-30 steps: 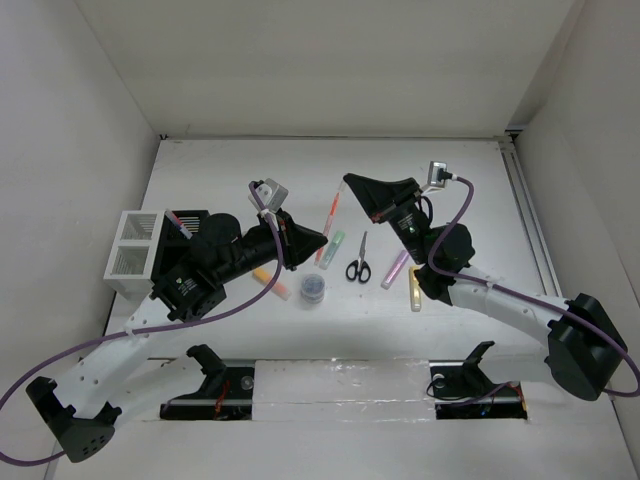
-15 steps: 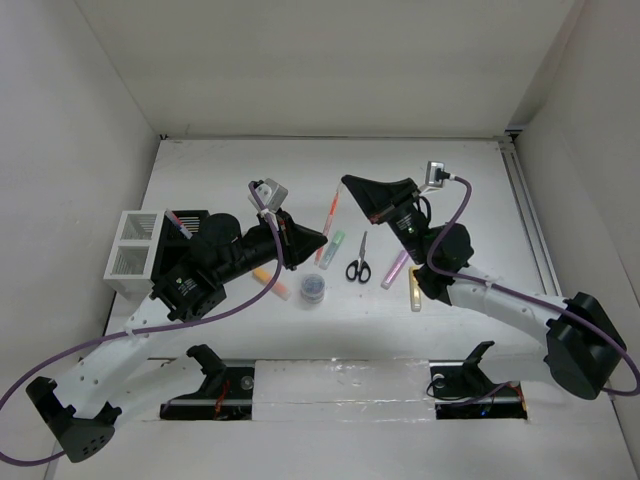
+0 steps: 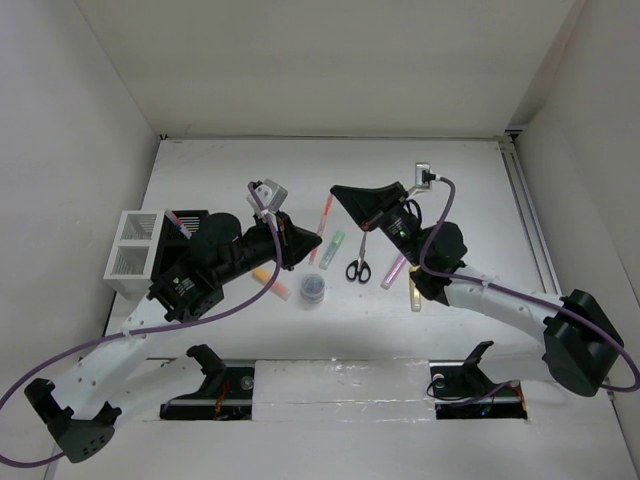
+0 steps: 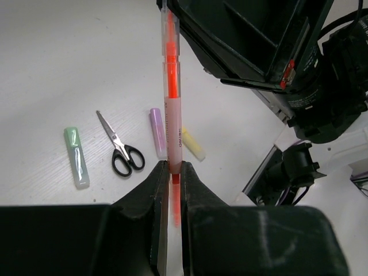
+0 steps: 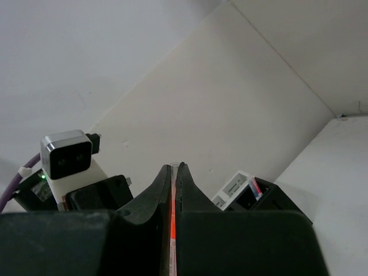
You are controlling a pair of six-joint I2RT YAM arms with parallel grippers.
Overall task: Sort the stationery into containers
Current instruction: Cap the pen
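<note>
A thin orange pen hangs in the air between both arms. My left gripper is shut on its lower end, and my right gripper is shut on its upper end. The left wrist view has the pen rising from the left gripper to the right gripper's fingers. Through the right wrist camera the pen is pinched in the right gripper. The black slatted holder with pens and the white mesh organiser stand at the left.
On the table lie a green highlighter, black-handled scissors, a pink highlighter, a yellow highlighter, an orange highlighter and a round grey-blue tub. White walls enclose the table.
My right gripper has shifted left and slightly nearer with the pen's top end. The left gripper drifted a little down and left. Both stay shut on the pen.
</note>
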